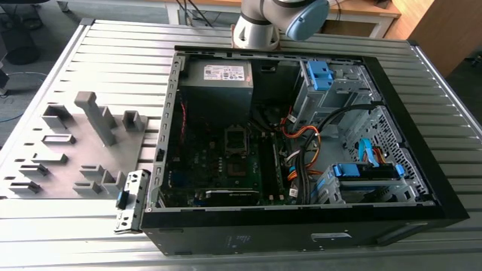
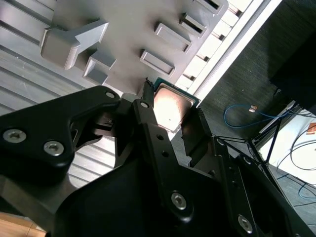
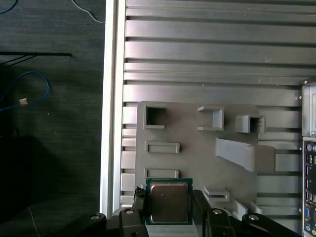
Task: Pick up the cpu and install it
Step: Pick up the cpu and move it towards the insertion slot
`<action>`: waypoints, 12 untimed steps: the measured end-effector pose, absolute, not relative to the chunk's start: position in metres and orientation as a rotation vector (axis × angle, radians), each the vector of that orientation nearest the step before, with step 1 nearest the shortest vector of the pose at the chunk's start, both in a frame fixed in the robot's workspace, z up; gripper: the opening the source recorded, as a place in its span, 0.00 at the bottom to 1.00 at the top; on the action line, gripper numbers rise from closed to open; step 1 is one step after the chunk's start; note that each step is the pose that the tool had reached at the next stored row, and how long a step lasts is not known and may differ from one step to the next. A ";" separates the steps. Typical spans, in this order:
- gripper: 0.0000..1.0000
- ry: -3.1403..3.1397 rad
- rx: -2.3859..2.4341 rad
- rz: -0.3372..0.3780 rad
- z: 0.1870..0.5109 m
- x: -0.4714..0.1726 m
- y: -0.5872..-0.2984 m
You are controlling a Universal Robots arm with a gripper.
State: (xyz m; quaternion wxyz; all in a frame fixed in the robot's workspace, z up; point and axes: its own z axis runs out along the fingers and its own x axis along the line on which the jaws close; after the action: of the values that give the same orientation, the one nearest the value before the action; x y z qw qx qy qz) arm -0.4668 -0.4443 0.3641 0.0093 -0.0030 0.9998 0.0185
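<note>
The gripper (image 3: 169, 211) is clamped on the cpu (image 3: 169, 200), a finger (image 3: 201, 207) against each side and the chip's silvery face toward both wrist views. The cpu is held above the grey fixture plate (image 3: 197, 148). The plate lies by the table's (image 3: 212, 54) edge, beside the case (image 1: 263, 231).

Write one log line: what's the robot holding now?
gripper: shut on cpu | cpu: between fingers, over grey fixture plate | install: not done
</note>
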 end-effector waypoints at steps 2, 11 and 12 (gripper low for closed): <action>0.47 3.123 -0.009 0.058 0.364 -0.467 -0.444; 0.47 3.123 -0.009 0.058 0.364 -0.464 -0.444; 0.47 3.123 -0.009 0.058 0.364 -0.463 -0.444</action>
State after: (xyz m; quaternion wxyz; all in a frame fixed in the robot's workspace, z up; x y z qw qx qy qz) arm -0.4633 -0.4443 0.3642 0.0092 -0.0030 0.9998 0.0185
